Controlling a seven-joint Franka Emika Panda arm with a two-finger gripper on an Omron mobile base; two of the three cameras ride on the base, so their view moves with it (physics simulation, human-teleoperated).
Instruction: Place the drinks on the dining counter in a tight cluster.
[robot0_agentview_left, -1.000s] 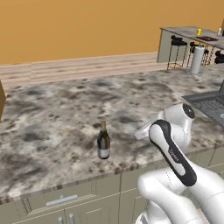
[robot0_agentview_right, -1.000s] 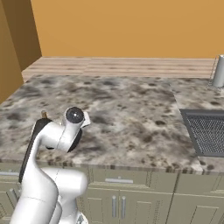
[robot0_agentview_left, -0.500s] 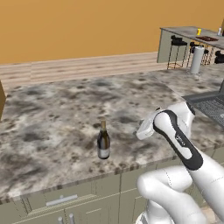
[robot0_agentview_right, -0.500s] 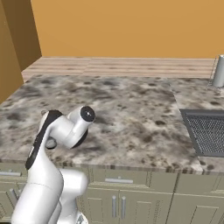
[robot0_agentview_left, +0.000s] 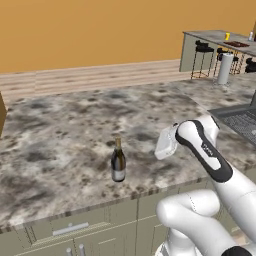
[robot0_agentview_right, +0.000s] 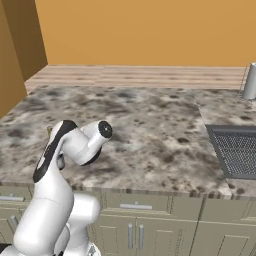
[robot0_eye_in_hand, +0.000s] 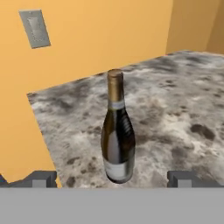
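Wine bottle (robot0_agentview_left: 118, 161), dark glass with a gold foil neck and a pale label low on its body, stands upright on a marbled grey-brown counter (robot0_agentview_left: 65, 130) near the front edge, above beige cabinet drawers. In the hand view the bottle (robot0_eye_in_hand: 117, 129) sits centred just ahead of the gripper (robot0_eye_in_hand: 111, 178), whose two dark fingertips (robot0_eye_in_hand: 40, 178) are spread wide apart, one to each side of the bottle's base, touching nothing. The white robot arm (robot0_agentview_left: 202, 150) bends over the counter to the right of the bottle, its hand pointed toward it. Far off at the upper right stands the dining counter (robot0_agentview_left: 220, 36), a long narrow bar with black stools (robot0_agentview_left: 202, 49) beside it. A dark sink (robot0_agentview_right: 235, 150) is set into the near counter's right end.
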